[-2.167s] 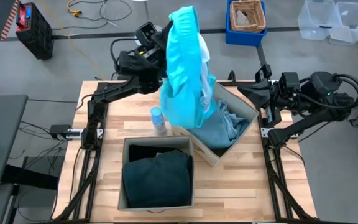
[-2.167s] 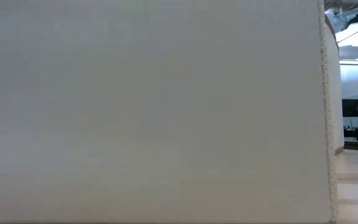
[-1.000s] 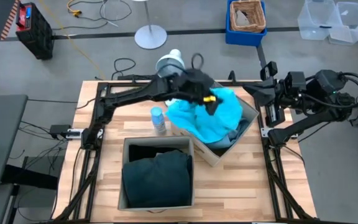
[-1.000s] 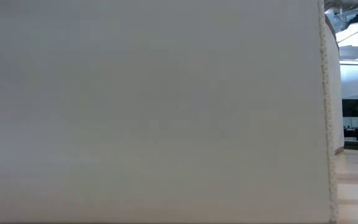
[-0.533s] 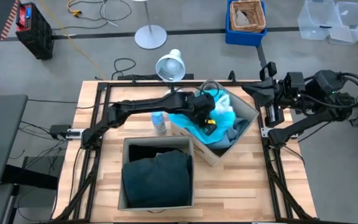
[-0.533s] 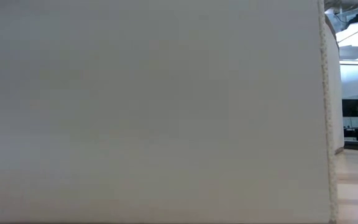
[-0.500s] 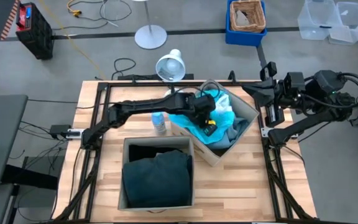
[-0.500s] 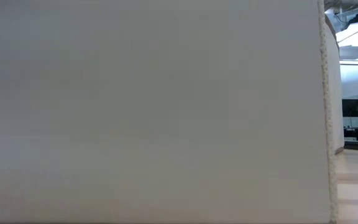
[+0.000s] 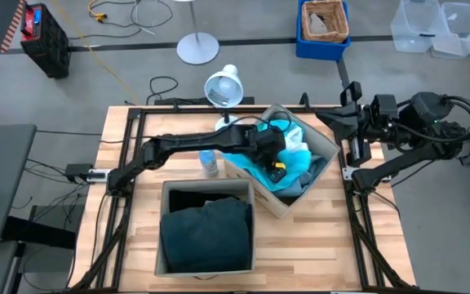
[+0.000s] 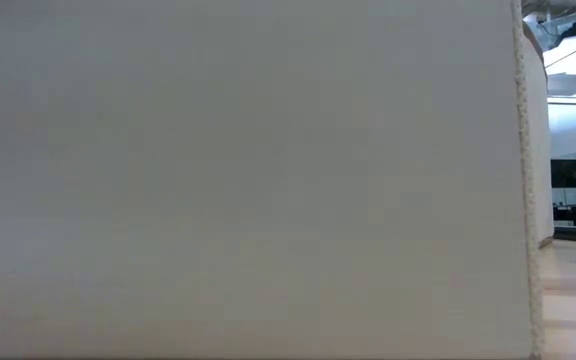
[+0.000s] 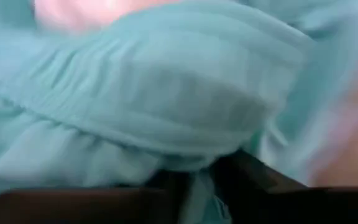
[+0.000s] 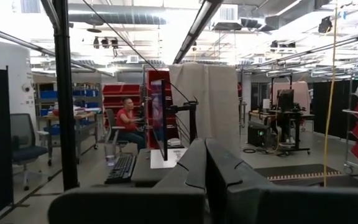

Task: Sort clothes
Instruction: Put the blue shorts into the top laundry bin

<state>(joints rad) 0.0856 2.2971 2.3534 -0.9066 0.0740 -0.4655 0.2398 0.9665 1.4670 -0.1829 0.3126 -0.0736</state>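
Note:
The bright turquoise garment (image 9: 288,157) lies bunched in the far beige box (image 9: 326,145), on top of the pale blue garment (image 9: 315,166). My left gripper (image 9: 275,162) reaches down into that box and is opening to release the turquoise cloth, which fills the left wrist view (image 11: 166,93). The dark green garment (image 9: 206,237) lies in the near beige box (image 9: 163,245). The black garment does not show clearly. My right gripper (image 9: 331,122) waits shut and empty at the table's right far edge; it also shows in its wrist view (image 12: 205,168). My left gripper is letting go of a gathered fold of the turquoise garment (image 11: 199,186) between its two fingers (image 11: 247,177). It comes slanting down from the table's left side into the far box. The cloth lies slack, heaped in the box on the pale blue garment.
A small blue bottle (image 9: 206,157) stands on the table just left of the far box. A lamp (image 9: 223,86) stands at the table's far edge. The near box's beige wall (image 10: 238,180) fills almost all of the low view.
My left gripper has gone down and toward the table's near edge into the far box, and is now letting go of the turquoise garment. The garment, held up above the box two seconds ago, has sunk into a smaller heap inside the box.

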